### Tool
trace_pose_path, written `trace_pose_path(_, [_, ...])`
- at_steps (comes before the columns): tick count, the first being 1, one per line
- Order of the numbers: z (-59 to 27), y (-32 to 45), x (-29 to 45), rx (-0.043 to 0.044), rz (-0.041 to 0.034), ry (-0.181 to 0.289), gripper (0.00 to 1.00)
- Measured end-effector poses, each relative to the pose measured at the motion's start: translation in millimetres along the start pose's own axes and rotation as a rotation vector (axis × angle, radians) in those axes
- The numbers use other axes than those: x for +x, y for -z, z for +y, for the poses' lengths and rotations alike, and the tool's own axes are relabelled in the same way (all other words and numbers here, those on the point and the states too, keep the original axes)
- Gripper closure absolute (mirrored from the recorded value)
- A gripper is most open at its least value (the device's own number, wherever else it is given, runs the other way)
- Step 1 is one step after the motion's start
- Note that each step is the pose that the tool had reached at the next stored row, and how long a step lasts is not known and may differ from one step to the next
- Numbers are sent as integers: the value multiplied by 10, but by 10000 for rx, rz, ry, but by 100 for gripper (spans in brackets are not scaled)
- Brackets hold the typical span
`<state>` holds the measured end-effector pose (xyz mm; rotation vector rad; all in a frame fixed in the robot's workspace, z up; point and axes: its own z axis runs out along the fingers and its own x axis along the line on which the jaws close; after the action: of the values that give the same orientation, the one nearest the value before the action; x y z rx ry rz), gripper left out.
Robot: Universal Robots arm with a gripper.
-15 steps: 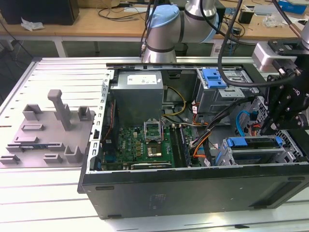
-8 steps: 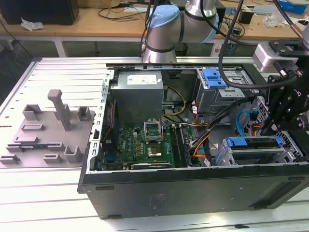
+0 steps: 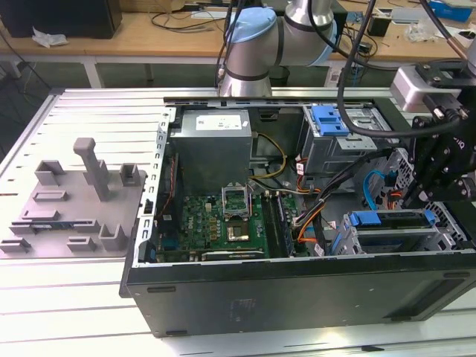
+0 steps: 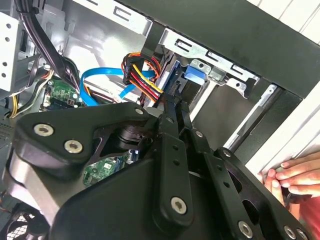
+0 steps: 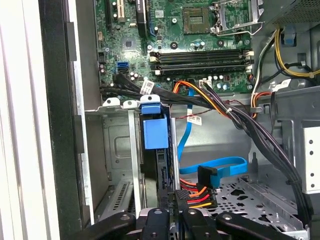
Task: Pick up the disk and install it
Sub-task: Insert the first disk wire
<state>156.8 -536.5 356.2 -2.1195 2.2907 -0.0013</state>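
An open computer case (image 3: 297, 297) lies on its side on a slatted metal table (image 3: 74, 312), taking up the middle and the exterior view's right. The disk (image 3: 390, 219) sits in the drive bay at the case's lower corner on the exterior view's right. Its blue bracket faces up, just beside the case's front wall. In both wrist views the disk (image 5: 156, 134) (image 4: 192, 82) stands edge-on between the bay's metal rails, its blue tab near the rail tops.

The end effector (image 3: 420, 195) hangs over that bay at the exterior view's right edge. In both wrist views the end effector (image 4: 176, 107) (image 5: 172, 217) reaches to the disk's near edge. It most likely pinches something thin there, but whether that is part of the disk cannot be told.

A bundle of orange, red and yellow power wires (image 5: 192, 192) ends in a black plug just beside the disk. A flat blue data cable (image 5: 215, 167) loops over the perforated bay floor nearby.

The green motherboard (image 3: 223, 216) fills the case's centre, with the grey power-supply box (image 3: 212, 141) above it in the exterior view. A blue latch on a grey cage (image 3: 331, 119) sits toward the upper right.

A grey moulded fixture (image 3: 74, 201) lies on the table at the exterior view's left. In the second wrist view a person's hand (image 4: 295, 177) rests against the pale surface outside the case wall.
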Motion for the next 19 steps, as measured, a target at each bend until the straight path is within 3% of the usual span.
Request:
trace_pose_path(8, [0,0,0,-6,-6,397,83])
trace_pose_path(19, [0,0,0,13,-8,455,83])
